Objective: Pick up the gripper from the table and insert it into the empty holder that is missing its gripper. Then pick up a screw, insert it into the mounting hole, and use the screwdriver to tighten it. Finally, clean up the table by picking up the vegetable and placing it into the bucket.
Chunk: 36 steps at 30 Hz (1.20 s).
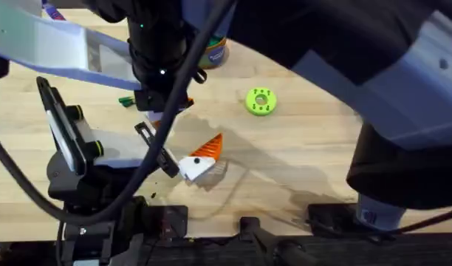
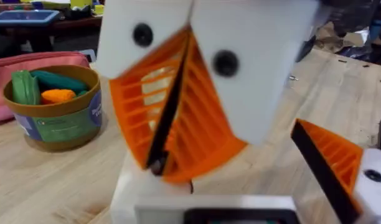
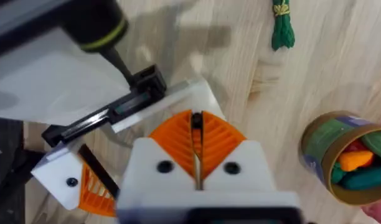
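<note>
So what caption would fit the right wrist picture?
Shut white-and-orange right gripper above wooden table, green leafy toy vegetable and round toy-filled bucket nearby.

Wooden table (image 1: 322,170); vegetable (image 3: 281,28), bucket (image 3: 330,155), green disc (image 1: 261,102)

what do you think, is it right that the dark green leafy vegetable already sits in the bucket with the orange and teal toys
Not quite. The vegetable is not in the bucket. It lies on the table, apart from the bucket, as the right wrist view shows. The orange toy and the teal toy are indeed in the bucket.
</note>
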Each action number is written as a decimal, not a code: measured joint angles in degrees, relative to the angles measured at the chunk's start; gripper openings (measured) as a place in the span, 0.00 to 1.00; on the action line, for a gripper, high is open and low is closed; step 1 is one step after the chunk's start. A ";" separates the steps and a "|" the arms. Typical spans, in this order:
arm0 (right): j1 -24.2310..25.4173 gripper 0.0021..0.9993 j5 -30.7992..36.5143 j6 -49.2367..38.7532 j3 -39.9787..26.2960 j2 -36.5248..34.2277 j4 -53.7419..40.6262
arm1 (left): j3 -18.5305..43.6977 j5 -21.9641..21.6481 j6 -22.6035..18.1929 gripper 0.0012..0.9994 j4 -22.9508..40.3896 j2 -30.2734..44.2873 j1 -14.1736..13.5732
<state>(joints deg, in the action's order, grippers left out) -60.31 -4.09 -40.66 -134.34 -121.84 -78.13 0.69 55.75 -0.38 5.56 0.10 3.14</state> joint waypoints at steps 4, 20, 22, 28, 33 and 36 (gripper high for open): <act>0.00 0.49 -0.01 0.37 0.00 0.00 -0.13 | 0.00 0.00 -0.07 0.99 -0.02 0.00 0.00; 1.69 0.99 1.25 6.35 0.02 0.55 -0.06 | 0.00 0.20 -0.09 0.99 0.00 0.00 0.00; 2.51 0.99 1.02 8.81 0.02 1.56 0.11 | 0.00 0.20 -0.09 0.99 0.00 0.00 0.00; 5.63 0.99 0.76 15.46 0.02 7.18 0.11 | 0.00 0.17 -0.09 0.99 0.00 0.00 0.00; 7.92 0.99 0.54 18.15 5.50 13.45 3.38 | 0.00 0.19 -0.09 0.99 0.00 0.00 0.00; 8.97 0.99 0.25 19.76 15.71 19.33 10.47 | 0.00 0.17 -0.09 0.99 0.00 0.00 0.00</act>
<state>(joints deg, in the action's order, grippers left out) -51.35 -3.84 -20.89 -118.64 -102.51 -67.66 0.69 55.92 -0.47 5.56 0.10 3.14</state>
